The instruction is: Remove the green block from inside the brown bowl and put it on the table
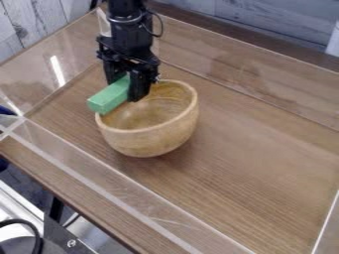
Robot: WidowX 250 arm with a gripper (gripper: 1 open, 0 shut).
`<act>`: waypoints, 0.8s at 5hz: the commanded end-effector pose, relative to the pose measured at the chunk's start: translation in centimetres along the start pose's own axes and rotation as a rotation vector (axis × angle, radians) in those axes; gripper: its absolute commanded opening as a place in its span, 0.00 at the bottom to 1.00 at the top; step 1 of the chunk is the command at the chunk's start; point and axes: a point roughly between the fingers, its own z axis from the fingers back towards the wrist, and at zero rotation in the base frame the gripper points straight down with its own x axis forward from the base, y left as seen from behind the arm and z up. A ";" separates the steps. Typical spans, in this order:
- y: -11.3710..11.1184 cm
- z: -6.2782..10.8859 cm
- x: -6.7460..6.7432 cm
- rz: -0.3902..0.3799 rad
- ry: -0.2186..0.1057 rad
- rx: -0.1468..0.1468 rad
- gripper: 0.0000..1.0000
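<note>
Fingers [135, 81] of our black gripper [130, 87] are clamped tight on the green block [109, 97], gripping it at its upper right end so that the bar slants down and to the left. We hold the block across the edge of the brown bowl [150, 121]: its lower end hangs just outside the bowl's left rim, above the bench [239, 189], and we cannot tell whether it touches the rim or the wood below. Our gripper points straight down, with its tips close to the bowl's far left edge. We see the bowl tilted near the middle of the bench, its hollow showing pale grain. Around the bench edges run clear acrylic walls [79, 189], nearest along the front left side.
</note>
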 end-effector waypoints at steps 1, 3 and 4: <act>-0.2 -1.9 -1.0 0.000 0.055 -0.017 0.00; -2.8 -2.3 -0.5 -0.034 0.067 -0.018 0.00; -2.5 -2.4 -0.8 -0.022 0.074 -0.016 0.00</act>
